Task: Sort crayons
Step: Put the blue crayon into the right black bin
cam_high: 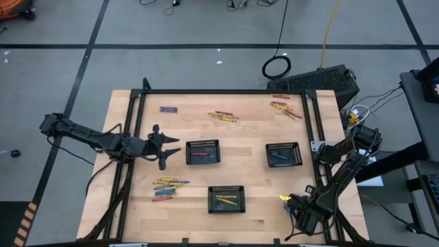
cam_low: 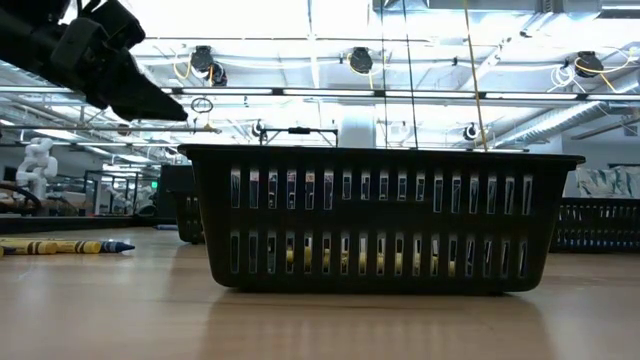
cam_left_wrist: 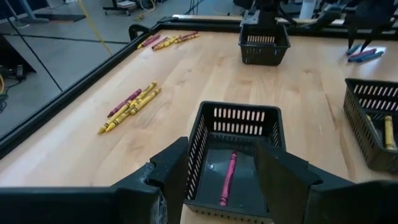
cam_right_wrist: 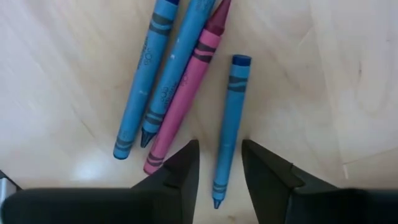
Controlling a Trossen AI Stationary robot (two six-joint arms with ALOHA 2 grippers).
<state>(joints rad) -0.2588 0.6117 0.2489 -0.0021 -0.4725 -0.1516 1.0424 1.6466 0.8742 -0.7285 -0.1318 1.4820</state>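
We see crayons (cam_high: 223, 116) lying in loose clusters across the wooden bench (cam_high: 254, 175), thin yellow, pink and blue sticks, with a few already inside the three black mesh trays (cam_high: 226, 199). The left arm reaches in level over the bench, its left end effector (cam_high: 167, 147) open and empty just beside the pink-crayon tray (cam_left_wrist: 236, 158). The right arm is folded near the bench corner, its right end effector (cam_right_wrist: 219, 167) pointing down, fingers apart around a blue crayon (cam_right_wrist: 227, 127) without holding it. The right wrist view shows that crayon beside two more blue ones and a pink crayon (cam_right_wrist: 185, 106).
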